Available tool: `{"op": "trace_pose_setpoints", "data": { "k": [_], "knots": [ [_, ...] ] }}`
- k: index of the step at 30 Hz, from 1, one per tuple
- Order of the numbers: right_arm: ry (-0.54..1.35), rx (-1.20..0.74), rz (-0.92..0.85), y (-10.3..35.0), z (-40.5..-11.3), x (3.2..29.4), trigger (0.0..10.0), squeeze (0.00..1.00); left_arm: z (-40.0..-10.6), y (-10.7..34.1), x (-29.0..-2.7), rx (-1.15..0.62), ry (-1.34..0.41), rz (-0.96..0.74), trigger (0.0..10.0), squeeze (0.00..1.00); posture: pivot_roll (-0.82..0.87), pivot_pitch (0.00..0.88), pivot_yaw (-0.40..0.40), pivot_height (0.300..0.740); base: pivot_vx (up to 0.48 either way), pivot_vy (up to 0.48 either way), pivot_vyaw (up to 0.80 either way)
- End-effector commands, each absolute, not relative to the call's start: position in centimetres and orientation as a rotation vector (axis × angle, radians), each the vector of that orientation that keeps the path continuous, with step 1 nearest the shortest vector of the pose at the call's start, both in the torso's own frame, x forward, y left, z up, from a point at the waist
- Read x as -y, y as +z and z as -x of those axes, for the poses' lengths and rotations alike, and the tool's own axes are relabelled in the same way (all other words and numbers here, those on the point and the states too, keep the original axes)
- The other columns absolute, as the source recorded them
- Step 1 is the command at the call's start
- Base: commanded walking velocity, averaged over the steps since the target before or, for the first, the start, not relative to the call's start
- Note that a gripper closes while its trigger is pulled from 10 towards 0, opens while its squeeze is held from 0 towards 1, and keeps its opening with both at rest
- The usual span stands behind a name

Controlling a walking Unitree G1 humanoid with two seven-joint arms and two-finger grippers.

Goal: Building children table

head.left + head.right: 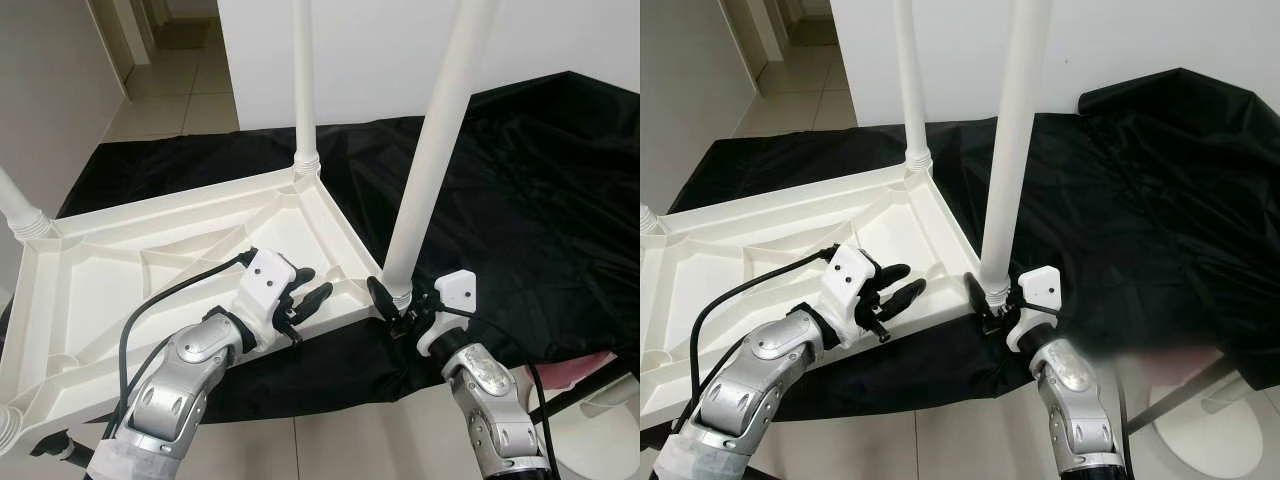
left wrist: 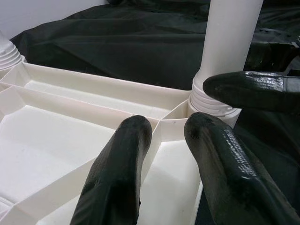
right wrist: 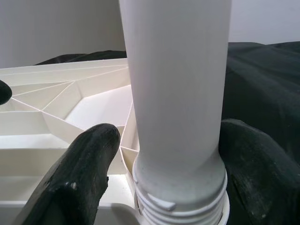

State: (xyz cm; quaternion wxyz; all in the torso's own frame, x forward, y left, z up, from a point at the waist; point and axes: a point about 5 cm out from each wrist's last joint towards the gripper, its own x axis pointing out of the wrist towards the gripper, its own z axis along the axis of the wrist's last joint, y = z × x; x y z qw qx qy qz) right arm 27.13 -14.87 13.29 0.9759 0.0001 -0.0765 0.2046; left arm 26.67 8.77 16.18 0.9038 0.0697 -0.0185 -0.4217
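Note:
The white plastic table top (image 1: 120, 270) lies upside down on a black cloth (image 1: 540, 200), ribs facing up. White legs stand in three corners: one far (image 1: 303, 80), one at the left edge (image 1: 20, 210), and the near-right leg (image 1: 435, 150). My right gripper (image 1: 400, 300) is at the threaded base of that near-right leg (image 3: 176, 93), open around it with one finger (image 3: 89, 164) on each side. My left gripper (image 1: 308, 290) is open just left of that corner, its fingers (image 2: 122, 178) over a rib of the underside, holding nothing.
The cloth covers a work table ahead and to the right, up to a white wall (image 1: 380, 50). Tiled floor (image 1: 330, 450) runs below the table's near edge, and a hallway (image 1: 180, 70) opens at the far left. A white and pink object (image 1: 600, 400) sits at the near right.

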Motion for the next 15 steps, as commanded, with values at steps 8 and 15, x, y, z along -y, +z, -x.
{"op": "trace_pose_setpoints", "data": {
  "k": [8, 15],
  "knots": [
    [0.425, 0.182, 0.008, 13.75, -27.73, 14.72, 10.0, 0.00, -26.67, 16.11, -8.92, 0.027, -0.877, -0.173, 10.0, 0.00, -0.06, 0.054, 0.082, 0.740, 0.000, 0.000, 0.00],
    [0.431, 0.184, 0.013, 13.86, -28.10, 14.71, 10.0, 0.00, -26.82, 16.06, -9.19, 0.027, -0.877, -0.189, 10.0, 0.00, -0.06, 0.047, 0.083, 0.740, 0.000, 0.000, 0.00]
  ]
}}
